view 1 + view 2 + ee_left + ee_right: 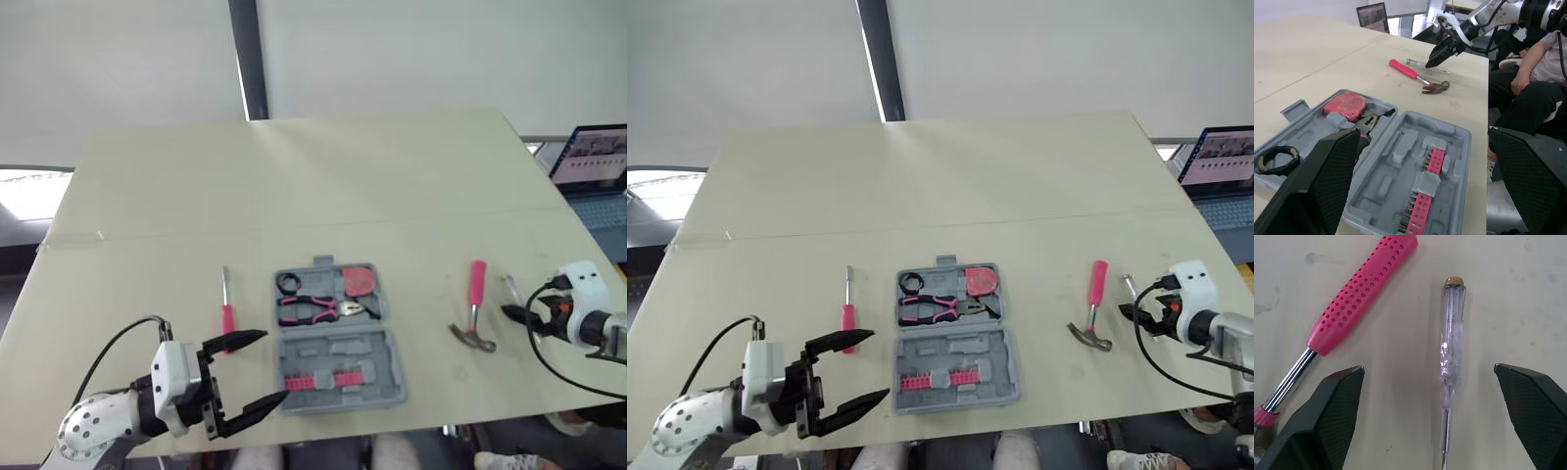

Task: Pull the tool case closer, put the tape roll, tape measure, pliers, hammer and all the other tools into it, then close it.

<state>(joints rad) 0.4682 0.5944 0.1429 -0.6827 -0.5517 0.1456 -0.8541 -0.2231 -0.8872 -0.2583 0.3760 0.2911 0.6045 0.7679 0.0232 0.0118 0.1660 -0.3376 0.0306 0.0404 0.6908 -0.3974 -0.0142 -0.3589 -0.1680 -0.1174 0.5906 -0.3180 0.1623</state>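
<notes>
The grey tool case lies open near the table's front edge. Its far half holds the black tape roll, the pink-handled pliers and the red tape measure. A pink bit strip sits in the near half. Left of the case lies a pink-handled screwdriver; to its right lies the hammer. My left gripper is open by the case's near-left corner, holding nothing. My right gripper is open, its fingers on either side of a clear-handled screwdriver on the table.
A laptop stands past the table's right edge. A seated person is beside the table's right end in the left wrist view. The table's far half is bare.
</notes>
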